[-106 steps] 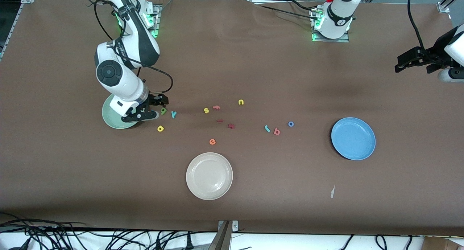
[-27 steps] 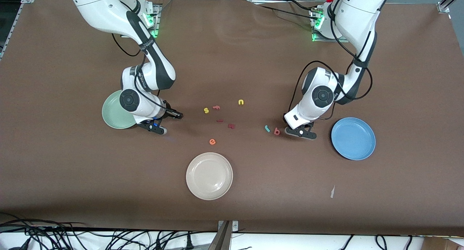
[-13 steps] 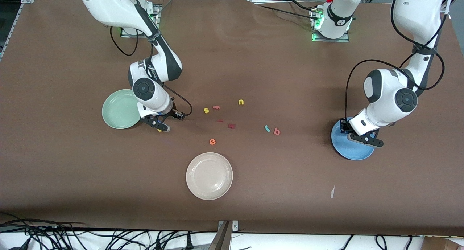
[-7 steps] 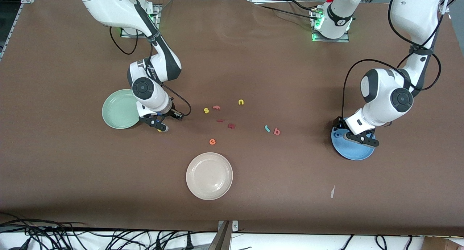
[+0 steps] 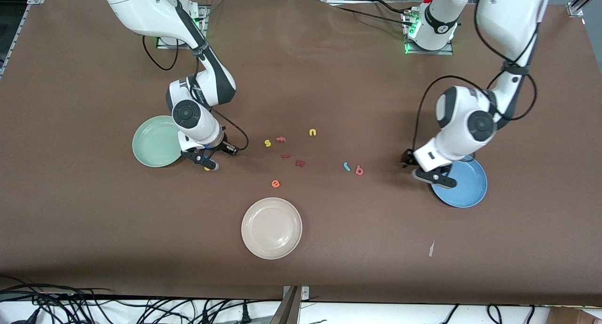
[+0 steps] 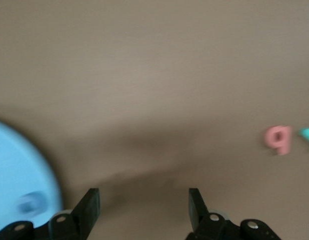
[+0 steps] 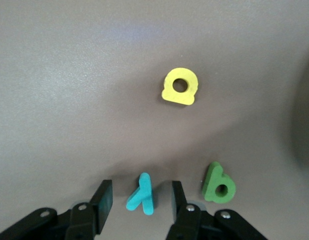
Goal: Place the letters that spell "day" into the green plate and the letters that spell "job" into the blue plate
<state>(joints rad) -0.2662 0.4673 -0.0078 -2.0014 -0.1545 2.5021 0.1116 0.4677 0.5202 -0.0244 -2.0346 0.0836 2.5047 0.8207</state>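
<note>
My right gripper [image 5: 209, 160] is low over the table beside the green plate [image 5: 150, 143]. It is open, and the teal "y" [image 7: 142, 194] lies between its fingers with a gap on each side. The yellow "a" [image 7: 218, 182] and the green "d" [image 7: 180, 86] lie close by on the table. My left gripper [image 5: 425, 172] is open and empty over bare table at the rim of the blue plate [image 5: 470, 187]. The blue "o" [image 6: 29, 204] lies in that plate. The salmon "b" [image 5: 359, 170] and the teal "j" [image 5: 346, 166] lie side by side toward the table's middle.
A cream plate [image 5: 271, 227] sits nearest the front camera. Loose letters lie mid-table: a yellow "s" [image 5: 267, 143], an orange-red "f" [image 5: 281, 138], a yellow "n" [image 5: 312, 132], two dark red letters [image 5: 300, 163] and an orange "e" [image 5: 275, 184].
My left gripper opened over the blue plate, left the "o" in it and moved off the plate toward the "b" and "j". My right gripper stayed over the "y", its fingers narrowing.
</note>
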